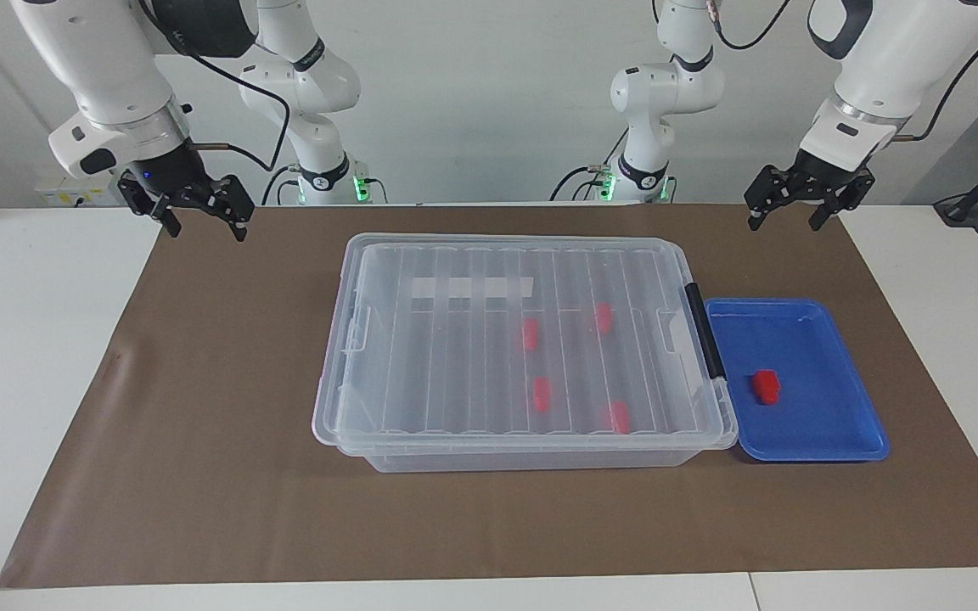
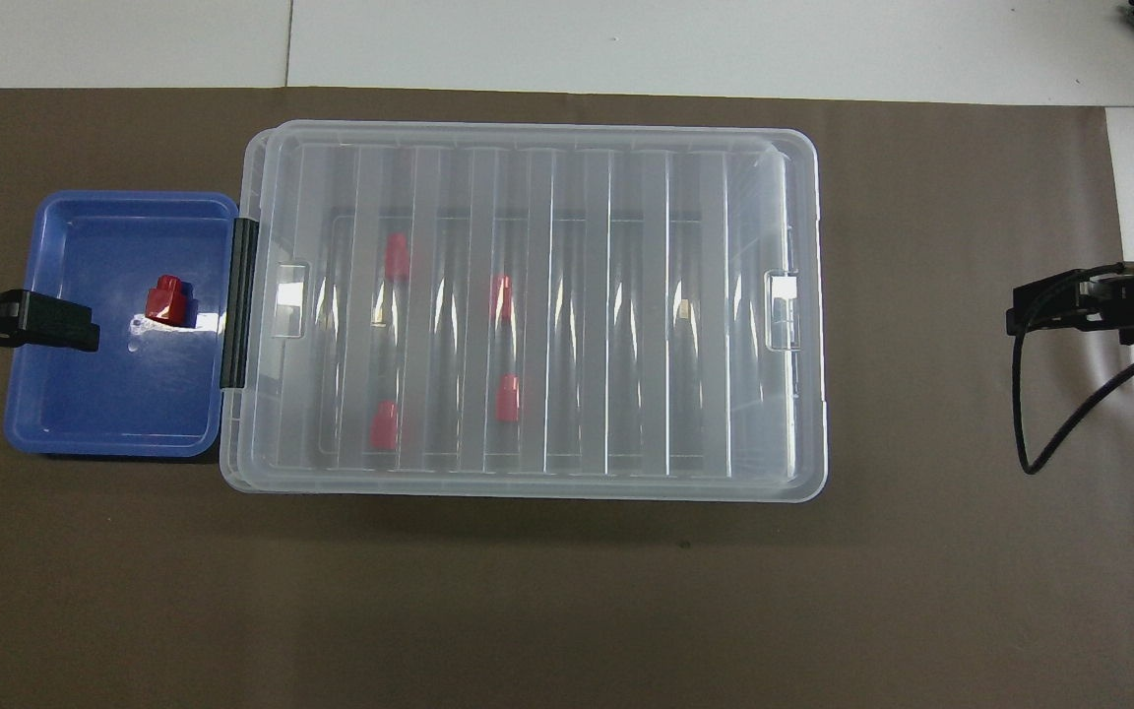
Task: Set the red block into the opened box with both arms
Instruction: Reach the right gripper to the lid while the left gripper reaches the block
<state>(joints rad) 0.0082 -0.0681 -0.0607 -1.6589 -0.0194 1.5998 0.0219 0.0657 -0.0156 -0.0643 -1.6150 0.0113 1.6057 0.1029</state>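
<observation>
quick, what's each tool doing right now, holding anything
Left tool: open, empty, over the brown mat.
Right tool: open, empty, over the mat's other end.

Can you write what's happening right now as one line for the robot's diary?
box: lid on | red block: in blue tray | left gripper: open, empty | right gripper: open, empty

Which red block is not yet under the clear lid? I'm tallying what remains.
The red block lying in the blue tray beside the box. The other four show through the box's closed lid.
</observation>
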